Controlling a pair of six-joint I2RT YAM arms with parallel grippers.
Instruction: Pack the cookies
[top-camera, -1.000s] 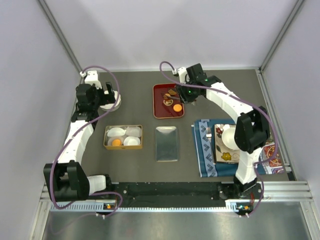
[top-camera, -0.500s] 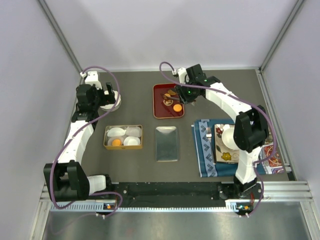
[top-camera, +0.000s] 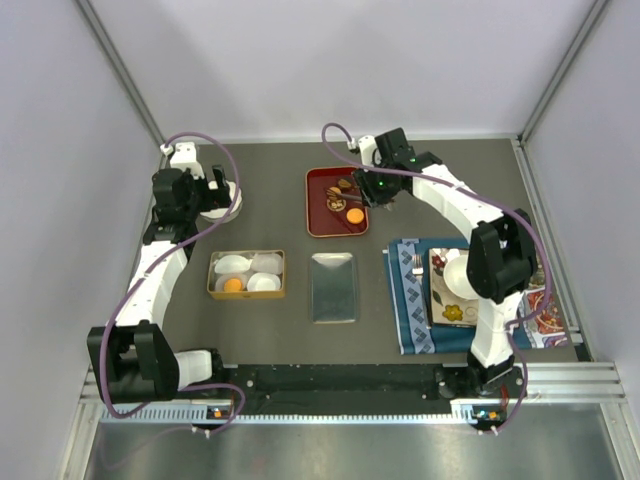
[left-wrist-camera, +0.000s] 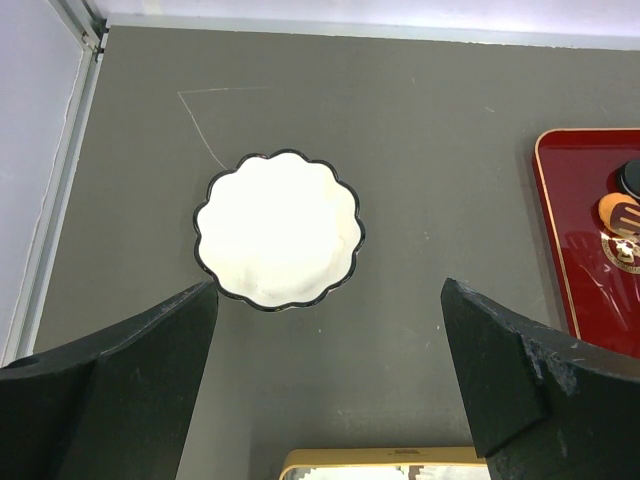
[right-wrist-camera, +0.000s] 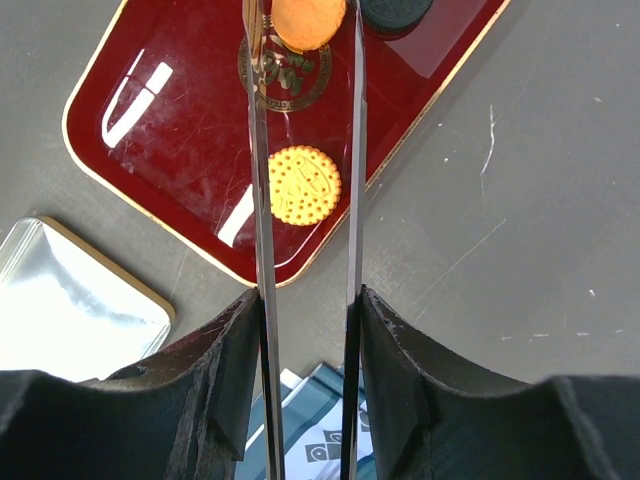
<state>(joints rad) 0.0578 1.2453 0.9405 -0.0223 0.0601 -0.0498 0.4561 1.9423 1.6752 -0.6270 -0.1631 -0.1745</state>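
The right gripper (right-wrist-camera: 306, 310) is clamped on a pair of thin metal tongs (right-wrist-camera: 352, 150), its fingers pressing the two blades from outside. That gives a long, slim reach, so the bulky fingers sit clear of the shallow red tray (right-wrist-camera: 150, 130). The blades stand narrowly apart and their tips flank a smooth orange cookie (right-wrist-camera: 310, 18) toward the far end of the tray. I cannot tell whether they already pinch it, since the tips run out of the wrist view. A patterned orange cookie (right-wrist-camera: 305, 185) lies flat on the tray under the blades, and a black cookie (right-wrist-camera: 395, 8) sits just beside the one at the tips. The step in hand looks like taking one cookie by its edges, gently enough not to crack it.

The goal is well apart, on the left arm's side: a gold-rimmed box (top-camera: 246, 252) of white paper cups (top-camera: 263, 282), one cup already holding a packed cookie (top-camera: 233, 285). A silver lid (top-camera: 333, 287) lies on the tabletop (top-camera: 270, 200) beside the box, off so the cups can be reached. The left gripper (left-wrist-camera: 328, 300) is spread wide and empty above a white fluted dish (left-wrist-camera: 280, 230), probably parked out of the way
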